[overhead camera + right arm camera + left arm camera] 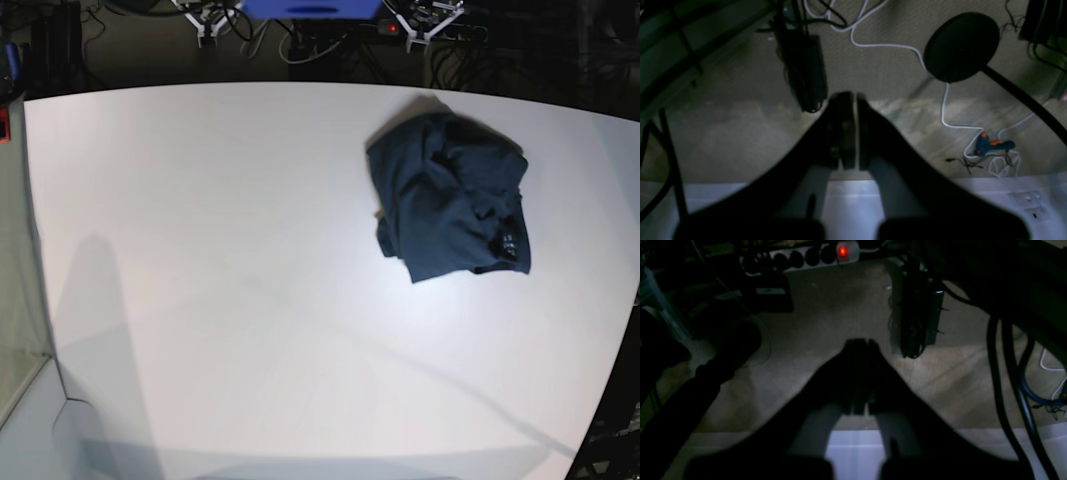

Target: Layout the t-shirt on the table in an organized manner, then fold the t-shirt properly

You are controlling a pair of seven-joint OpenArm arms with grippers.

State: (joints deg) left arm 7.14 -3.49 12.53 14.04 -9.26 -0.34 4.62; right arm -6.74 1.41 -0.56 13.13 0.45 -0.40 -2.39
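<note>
The dark navy t-shirt (450,200) lies crumpled in a heap at the back right of the white table (250,250), with a small white label mark (508,243) near its lower right corner. Both grippers appear at the top edge of the base view. In the left wrist view my left gripper (860,341) is shut and empty, hanging past the table's edge (853,453) above the floor. The right wrist view shows my right gripper (853,95) shut with nothing in it, also beyond the table's edge (853,200). The t-shirt is out of both wrist views.
On the floor below the left gripper lie a power strip with a red light (842,251), a black box (920,320) and thick cables (1007,373). Below the right gripper are a round black stand base (962,46), a white cable (945,110) and a blue-orange glue gun (993,145).
</note>
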